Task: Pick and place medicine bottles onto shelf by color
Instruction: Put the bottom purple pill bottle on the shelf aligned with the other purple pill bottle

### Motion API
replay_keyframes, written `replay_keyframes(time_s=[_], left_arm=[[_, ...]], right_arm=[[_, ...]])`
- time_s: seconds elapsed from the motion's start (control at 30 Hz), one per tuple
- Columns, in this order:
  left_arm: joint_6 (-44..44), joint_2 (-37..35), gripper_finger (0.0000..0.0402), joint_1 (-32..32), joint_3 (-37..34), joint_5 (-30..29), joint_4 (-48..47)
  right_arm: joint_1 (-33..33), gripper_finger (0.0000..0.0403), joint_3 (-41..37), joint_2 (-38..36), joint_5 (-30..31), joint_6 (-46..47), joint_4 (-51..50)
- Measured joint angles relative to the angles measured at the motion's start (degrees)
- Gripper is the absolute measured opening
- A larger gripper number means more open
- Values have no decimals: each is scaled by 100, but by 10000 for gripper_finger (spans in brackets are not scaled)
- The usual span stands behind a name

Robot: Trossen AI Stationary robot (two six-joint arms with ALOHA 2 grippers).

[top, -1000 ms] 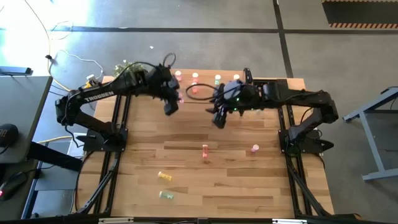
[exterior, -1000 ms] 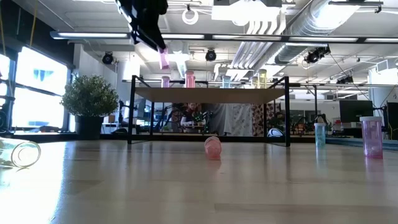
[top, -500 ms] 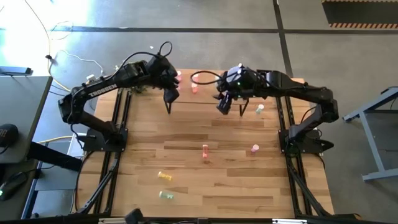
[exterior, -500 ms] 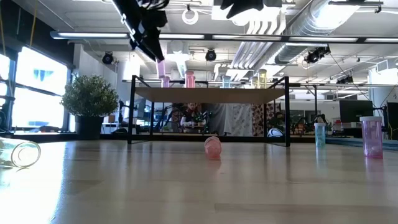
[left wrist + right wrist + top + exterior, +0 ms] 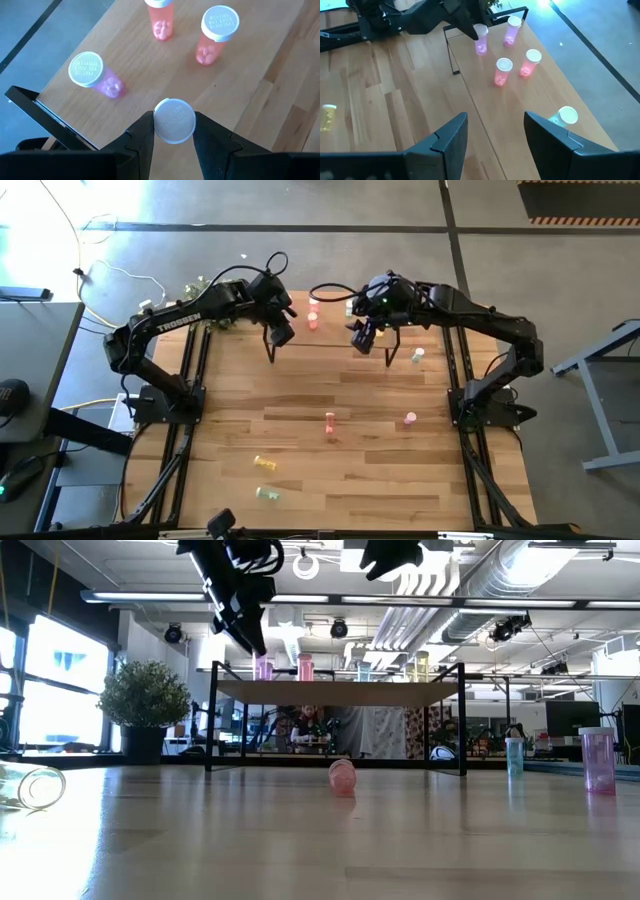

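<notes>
Bright daylight w/ glare at top-left of high view, washing out the floor (image 5: pixel 120 220). Low view: window (image 5: pixel 60 690) blown out, arms backlit to silhouettes, near tabletop (image 5: pixel 320 850) soft-focus. Wrist views evenly lit, sharp; soft shadows only.

shelf (image 5: pixel 250 60): showing pale, matt wood with a smooth grain
shelf legs (image 5: pixel 210 720): looking like thin black metal
medicine bottles (image 5: pixel 160 22): showing glossy, see-through tinted plastic
bottle caps (image 5: pixel 86 68): appearing as matt white plastic
tabletop (image 5: pixel 330 380): showing smooth plank wood with a light sheen
</notes>
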Motion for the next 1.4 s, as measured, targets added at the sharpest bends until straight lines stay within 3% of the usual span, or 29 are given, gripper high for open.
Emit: replay_keyframes(time_s=[1.07,1.4], left_arm=[[448,166,111,55,9,-103,127],[450,164,135,59,0,-121,120]], right_arm=[[2,186,0,0,4,14,4],[2,186,0,0,7,34,4]])
